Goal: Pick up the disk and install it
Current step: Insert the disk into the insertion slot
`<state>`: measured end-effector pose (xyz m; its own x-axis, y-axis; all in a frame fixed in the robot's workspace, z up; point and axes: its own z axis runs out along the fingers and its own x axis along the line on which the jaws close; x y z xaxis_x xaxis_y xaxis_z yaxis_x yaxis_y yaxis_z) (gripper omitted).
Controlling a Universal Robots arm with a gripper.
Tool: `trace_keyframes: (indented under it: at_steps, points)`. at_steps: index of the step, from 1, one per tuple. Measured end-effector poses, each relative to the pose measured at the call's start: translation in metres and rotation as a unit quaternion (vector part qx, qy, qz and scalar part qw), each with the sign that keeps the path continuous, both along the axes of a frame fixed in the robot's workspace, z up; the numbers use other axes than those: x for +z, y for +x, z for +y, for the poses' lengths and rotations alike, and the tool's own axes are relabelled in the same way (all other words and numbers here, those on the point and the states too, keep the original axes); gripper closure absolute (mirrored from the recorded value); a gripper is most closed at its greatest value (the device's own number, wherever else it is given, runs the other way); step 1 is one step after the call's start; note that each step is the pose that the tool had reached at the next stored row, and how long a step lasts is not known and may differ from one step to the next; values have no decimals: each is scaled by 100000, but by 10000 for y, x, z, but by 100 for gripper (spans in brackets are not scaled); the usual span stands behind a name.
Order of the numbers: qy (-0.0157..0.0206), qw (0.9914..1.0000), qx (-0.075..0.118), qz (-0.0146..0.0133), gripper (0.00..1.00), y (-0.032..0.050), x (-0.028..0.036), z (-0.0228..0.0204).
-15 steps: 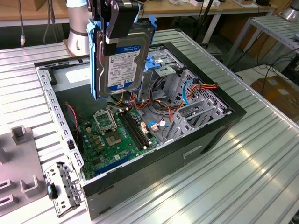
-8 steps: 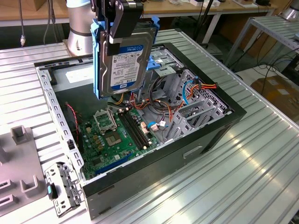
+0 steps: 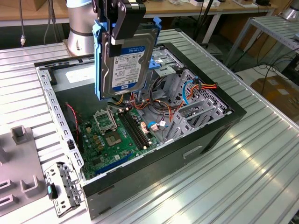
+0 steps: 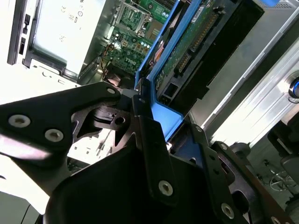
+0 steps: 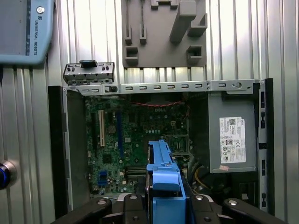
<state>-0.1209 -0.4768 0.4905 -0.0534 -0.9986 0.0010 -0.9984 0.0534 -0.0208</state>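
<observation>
over the ribbed metal table (image 3: 261, 154), at the exterior view's left, lies a grey fixture block (image 3: 21, 158). next comes an open computer case (image 3: 187, 149), its motherboard (image 3: 112, 137) exposed. above the case the gripper (image 3: 117, 28) clamps the disk (image 3: 128, 63), which hangs on edge, clear of the board. right of it sits the drive cage (image 3: 196, 109). pickup looks done. installing likely calls for lining the blue rails up with 1 bay.

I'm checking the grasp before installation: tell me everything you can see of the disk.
The disk is a flat silver-metal drive with a white-and-blue label and blue plastic side rails; the second wrist view shows its green circuit-board underside. It hangs roughly upright, on edge, above the open computer case. The gripper is shut on its upper end.
</observation>
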Motion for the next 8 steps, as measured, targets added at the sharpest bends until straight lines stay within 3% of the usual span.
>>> trace_keyframes:
  at_steps: [3,8]
  points:
    - [0,100000,0,1,63,0,0,-33]
    - [1,100000,0,0,63,0,0,-38]
